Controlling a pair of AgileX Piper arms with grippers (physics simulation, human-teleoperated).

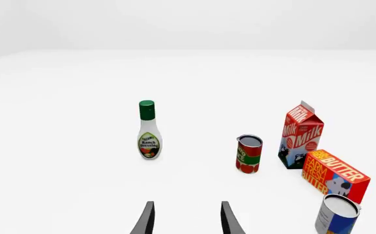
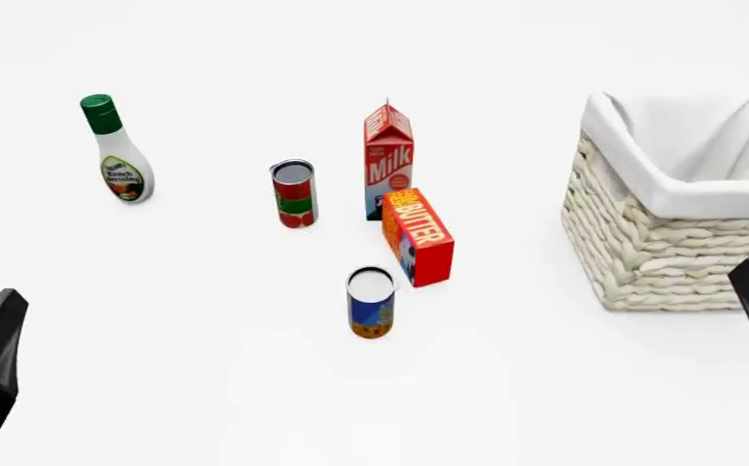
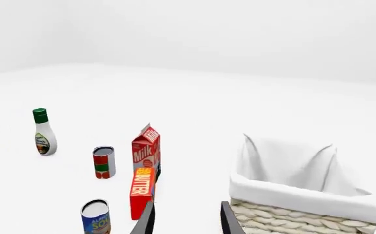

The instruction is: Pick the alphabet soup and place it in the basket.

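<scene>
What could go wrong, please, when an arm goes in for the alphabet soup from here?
1. The butter box stands just behind the alphabet soup, apart but close; wide-open jaws could knock it over.
2. The red-and-green can looks similar and could be picked by mistake.
3. The basket has a tall wall, so a low carry could hit its rim.

White table point(image 2: 219, 388) bearing, from upper left to right of the front view: ranch dressing bottle point(image 2: 117, 150), red-and-green can point(image 2: 293, 193), milk carton point(image 2: 389, 159), butter box point(image 2: 419, 236), alphabet soup point(image 2: 370, 302) at centre, basket point(image 2: 665, 248) at right.
</scene>
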